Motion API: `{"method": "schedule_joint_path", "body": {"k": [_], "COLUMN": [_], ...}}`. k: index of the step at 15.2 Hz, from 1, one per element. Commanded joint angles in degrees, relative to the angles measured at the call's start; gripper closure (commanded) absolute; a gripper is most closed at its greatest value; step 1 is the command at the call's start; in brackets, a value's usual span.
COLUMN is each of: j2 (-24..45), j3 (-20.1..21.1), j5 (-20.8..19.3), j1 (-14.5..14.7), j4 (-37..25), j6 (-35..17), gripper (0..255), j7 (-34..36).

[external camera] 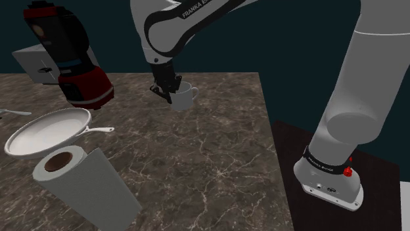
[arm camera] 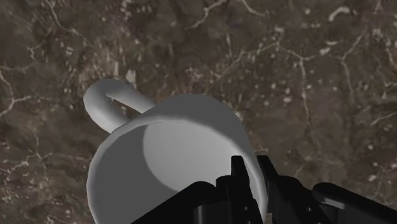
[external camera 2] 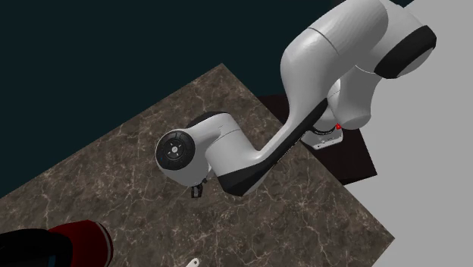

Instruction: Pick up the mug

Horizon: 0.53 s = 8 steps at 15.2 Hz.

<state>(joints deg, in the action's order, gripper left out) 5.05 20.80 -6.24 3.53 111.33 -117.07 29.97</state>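
Shoulder view: the all-black two-finger end effector (external camera: 171, 97) is clamping the plain white handled mug (external camera: 186, 98) by its rim on this view's left, far along the dark marbled table (external camera: 217, 157), handle (external camera: 195, 92) pointing toward this view's right. Second exterior view: the white arm (external camera 2: 235, 155) is overhanging that spot. Wrist view: the fingers (arm camera: 238, 188) are pinching the wall opposite the handle.
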Motion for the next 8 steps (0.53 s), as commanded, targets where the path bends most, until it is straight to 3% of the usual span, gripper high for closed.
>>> {"method": "schedule_joint_path", "body": {"k": [1,8], "j2": [0.0,-0.4], "j3": [0.0,0.0], "j5": [0.0,0.2], "j1": [0.0,0.0], "j4": [0.0,-1.1], "j6": [0.0,1.5], "gripper": [255,255], "j7": [0.0,-0.2]}}
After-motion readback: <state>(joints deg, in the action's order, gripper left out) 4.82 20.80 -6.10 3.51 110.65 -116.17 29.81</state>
